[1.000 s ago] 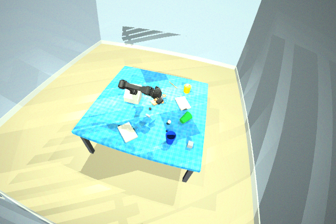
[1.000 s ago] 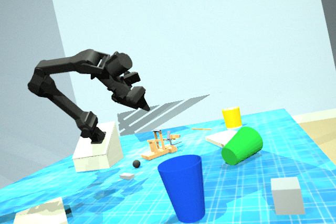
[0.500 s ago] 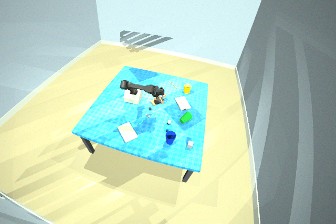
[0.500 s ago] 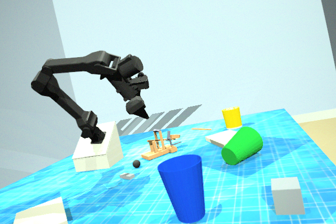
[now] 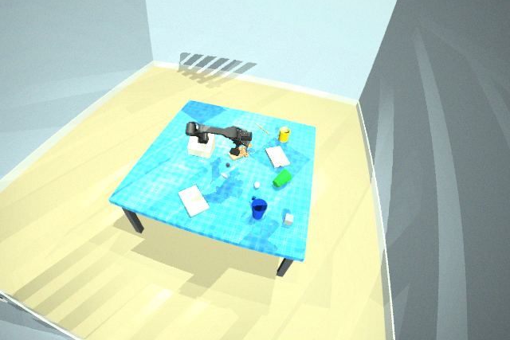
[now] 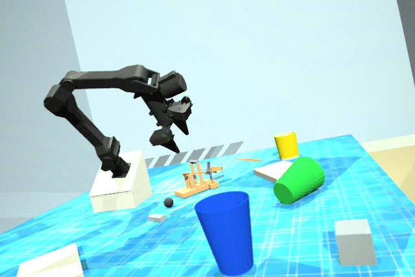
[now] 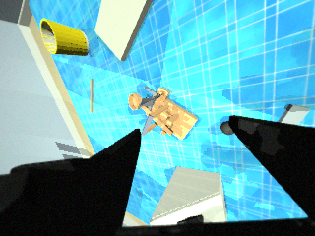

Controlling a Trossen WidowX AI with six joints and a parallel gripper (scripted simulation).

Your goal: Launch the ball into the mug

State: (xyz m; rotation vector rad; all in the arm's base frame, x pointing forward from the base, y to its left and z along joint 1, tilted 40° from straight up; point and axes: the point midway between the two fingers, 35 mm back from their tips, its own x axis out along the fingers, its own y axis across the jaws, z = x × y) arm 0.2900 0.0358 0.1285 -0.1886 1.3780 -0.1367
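The wooden catapult (image 5: 240,153) (image 6: 199,182) (image 7: 169,117) stands on the blue table (image 5: 164,171) near the middle back. A small dark ball (image 5: 226,164) (image 6: 168,202) lies on the table just in front of it; in the wrist view the ball (image 7: 225,128) peeks out beside my right finger. The yellow mug (image 5: 284,134) (image 6: 286,145) (image 7: 64,38) stands upright at the far right of the table. My gripper (image 5: 235,149) (image 6: 182,142) (image 7: 182,126) is open and empty. It hangs above the catapult with the fingers pointing down.
A white slab (image 5: 276,156) (image 6: 271,170) and a tipped green cup (image 5: 282,177) (image 6: 298,180) lie right of the catapult, in front of the mug. A blue cup (image 5: 259,208) (image 6: 227,230), a grey cube (image 5: 288,218) (image 6: 355,240), a thin stick (image 6: 248,159), a small grey block (image 6: 157,216) and the arm's white pedestal (image 6: 117,193) are also on the table.
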